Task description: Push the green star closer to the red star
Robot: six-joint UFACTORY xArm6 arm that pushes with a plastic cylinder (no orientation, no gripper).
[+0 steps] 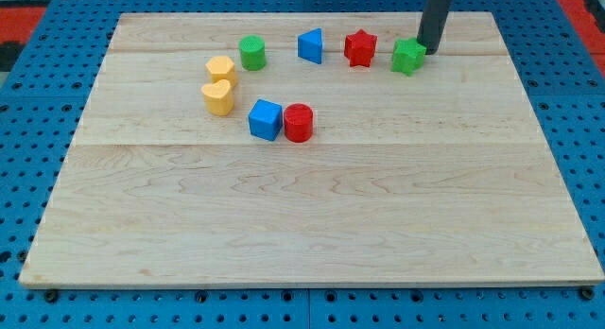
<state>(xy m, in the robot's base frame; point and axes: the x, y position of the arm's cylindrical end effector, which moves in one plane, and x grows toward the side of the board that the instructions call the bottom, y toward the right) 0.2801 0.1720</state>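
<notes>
Resting against the small green star-shaped block [408, 57] at its right edge, the rod's tip [430, 51] carries no claw. The red star-shaped block [359, 48] sits just left on the pale wooden surface [312, 216]. Light, rigid and likely free-sliding, the green star looks best pushed squarely on its right face.

No legible text or markings anywhere
</notes>
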